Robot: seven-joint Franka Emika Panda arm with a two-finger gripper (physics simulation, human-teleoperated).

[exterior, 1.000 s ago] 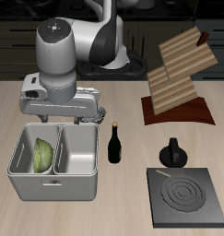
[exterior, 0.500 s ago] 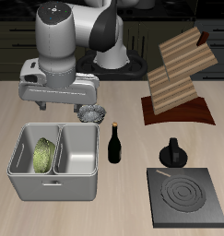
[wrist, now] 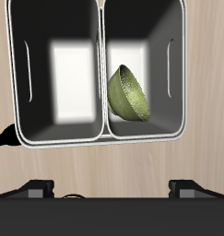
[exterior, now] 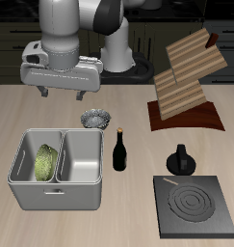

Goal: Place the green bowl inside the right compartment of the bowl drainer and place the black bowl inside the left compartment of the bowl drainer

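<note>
End effector [exterior: 64, 95] has risen clear of the drainer [exterior: 57, 190], fingers apart and empty; green bowl [exterior: 45, 162] sits inside; black bowl [exterior: 97, 120] comes next

A pale wood-grain surface [exterior: 138, 224] is filling the foreground, lying evenly lit, while dark cabinets [exterior: 181, 24] are standing behind it along the back.

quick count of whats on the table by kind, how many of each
bowls: 2, green bowl in the bowl drainer, black bowl on the table behind it
bowl drainer: 1
bottle: 1
stove plate: 1
wooden rack: 1
total: 6
</note>
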